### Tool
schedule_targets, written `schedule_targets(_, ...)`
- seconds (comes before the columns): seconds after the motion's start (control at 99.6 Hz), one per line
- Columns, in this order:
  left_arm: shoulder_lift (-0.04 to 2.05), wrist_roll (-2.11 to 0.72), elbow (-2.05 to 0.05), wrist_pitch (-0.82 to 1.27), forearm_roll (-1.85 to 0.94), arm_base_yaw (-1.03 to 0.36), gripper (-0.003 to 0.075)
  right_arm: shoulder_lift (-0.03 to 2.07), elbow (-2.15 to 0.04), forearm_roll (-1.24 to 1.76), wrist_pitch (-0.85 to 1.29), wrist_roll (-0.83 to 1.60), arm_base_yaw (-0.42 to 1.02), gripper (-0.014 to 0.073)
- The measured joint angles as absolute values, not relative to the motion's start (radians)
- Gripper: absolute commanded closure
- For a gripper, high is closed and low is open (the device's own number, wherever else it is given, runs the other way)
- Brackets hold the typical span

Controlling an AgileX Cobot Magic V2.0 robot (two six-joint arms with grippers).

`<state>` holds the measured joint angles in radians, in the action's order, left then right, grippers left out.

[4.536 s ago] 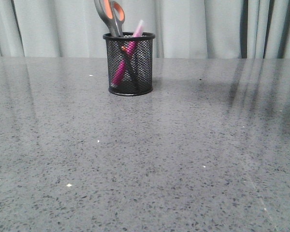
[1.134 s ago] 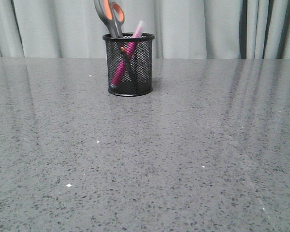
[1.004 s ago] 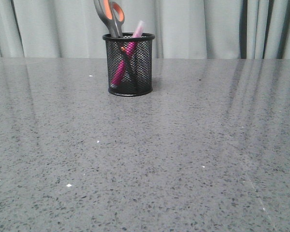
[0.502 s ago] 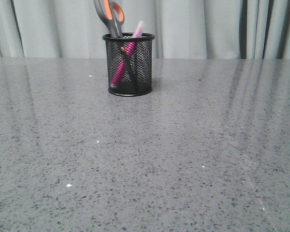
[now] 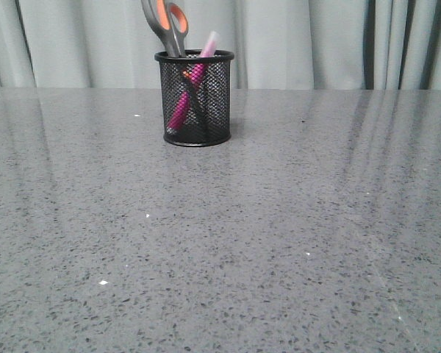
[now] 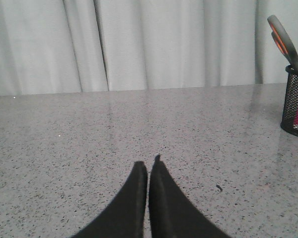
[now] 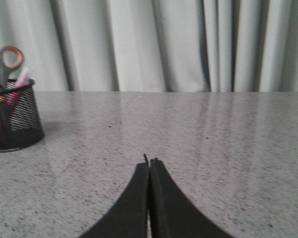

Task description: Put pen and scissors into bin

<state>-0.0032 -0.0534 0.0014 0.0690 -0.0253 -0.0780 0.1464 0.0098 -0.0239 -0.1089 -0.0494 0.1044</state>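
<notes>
My two arms sit low and level over the speckled grey table (image 5: pixel 279 243), well apart from the bin (image 5: pixel 195 99), neither visible from the front. The bin, a black wire-mesh cylinder with a solid rim, stands toward the far edge before pale pleated curtains (image 5: pixel 301 40). Inside it the magenta pen (image 5: pixel 185 98) leans, its pale end above the rim; the scissors (image 5: pixel 167 26) stand blades-down, grey-and-orange handles projecting. My left gripper (image 6: pixel 148 166) and right gripper (image 7: pixel 149 163) show tapered black fingers pressed together, holding nothing.
</notes>
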Motion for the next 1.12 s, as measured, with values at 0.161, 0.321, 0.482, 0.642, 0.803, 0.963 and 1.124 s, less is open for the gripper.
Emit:
schedule_targets(0.161, -0.003, -0.053, 0.001, 0.069, -0.025, -0.078, 0.0742, 0.054, 0.01, -0.022, 0.017, -0.029, 0.065, 0.0667)
schedule_targets(0.321, -0.003, -0.053, 0.001, 0.071, -0.025, -0.078, 0.0742, -0.007, 0.01, -0.028, 0.113, -0.023, 0.028, 0.0667)
schedule_targets(0.482, -0.003, -0.053, 0.001, 0.073, -0.025, -0.078, 0.0742, -0.009, 0.01, -0.042, 0.147, -0.021, 0.019, 0.0667)
schedule_targets(0.642, -0.003, -0.053, 0.001, 0.073, -0.025, -0.078, 0.0742, -0.011, 0.01, -0.051, 0.166, -0.021, 0.019, 0.0667)
schedule_targets(0.803, -0.003, -0.053, 0.001, 0.073, -0.025, -0.078, 0.0742, -0.011, 0.01, -0.054, 0.167, -0.021, 0.019, 0.0667)
schedule_targets(0.963, -0.003, -0.053, 0.001, 0.073, -0.025, -0.078, 0.0742, -0.011, 0.01, -0.054, 0.167, -0.021, 0.019, 0.0667)
schedule_targets(1.124, -0.003, -0.053, 0.001, 0.073, -0.025, -0.078, 0.0741, -0.011, 0.01, -0.054, 0.167, -0.021, 0.019, 0.0667)
